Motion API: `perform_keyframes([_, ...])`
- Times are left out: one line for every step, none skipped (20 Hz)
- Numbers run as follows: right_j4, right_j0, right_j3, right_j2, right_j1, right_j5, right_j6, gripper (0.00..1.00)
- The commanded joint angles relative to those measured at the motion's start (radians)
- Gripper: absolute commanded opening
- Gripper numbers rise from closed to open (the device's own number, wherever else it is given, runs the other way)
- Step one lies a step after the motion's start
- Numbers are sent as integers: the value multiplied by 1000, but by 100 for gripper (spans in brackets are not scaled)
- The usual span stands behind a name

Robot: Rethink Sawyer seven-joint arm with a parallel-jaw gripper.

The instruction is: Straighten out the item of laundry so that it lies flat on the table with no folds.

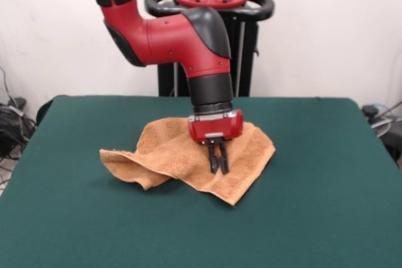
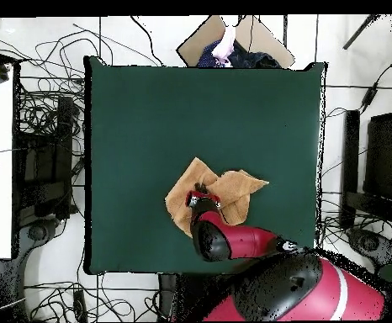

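Front view: towel (image 1: 182, 155) under claw (image 1: 218, 166)

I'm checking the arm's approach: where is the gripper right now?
In the front view the gripper hangs just right of the table's middle, its tips down at the crumpled orange towel, near the towel's centre.

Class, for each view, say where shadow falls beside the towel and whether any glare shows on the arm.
Front view: soft shadow lies on the table under the towel's lifted left fold, and the red arm carries a mild sheen. Overhead view: the arm covers part of the towel; a pale highlight shows on its red shell.
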Motion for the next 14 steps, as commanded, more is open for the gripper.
perform_keyframes([7, 137, -35, 269, 369, 127, 237, 0])
perform_keyframes([6, 135, -37, 273, 374, 121, 240, 0])
perform_keyframes([5, 134, -38, 277, 379, 114, 243, 0])
perform_keyframes([0, 132, -43, 282, 389, 107, 245, 0])
perform_keyframes([2, 131, -46, 288, 393, 105, 246, 0])
perform_keyframes([6, 132, -48, 291, 399, 101, 247, 0])
perform_keyframes([11, 134, -48, 294, 403, 93, 250, 0])
perform_keyframes([16, 136, -47, 296, 407, 85, 252, 0])
perform_keyframes([24, 138, -47, 300, 409, 82, 253, 0])
perform_keyframes([28, 138, -49, 303, 416, 77, 253, 0])
perform_keyframes([33, 139, -49, 306, 418, 75, 252, 0])
perform_keyframes([36, 140, -51, 308, 423, 71, 250, 0])
perform_keyframes([41, 140, -51, 310, 424, 70, 248, 0])
perform_keyframes([47, 143, -51, 308, 426, 66, 245, 0])
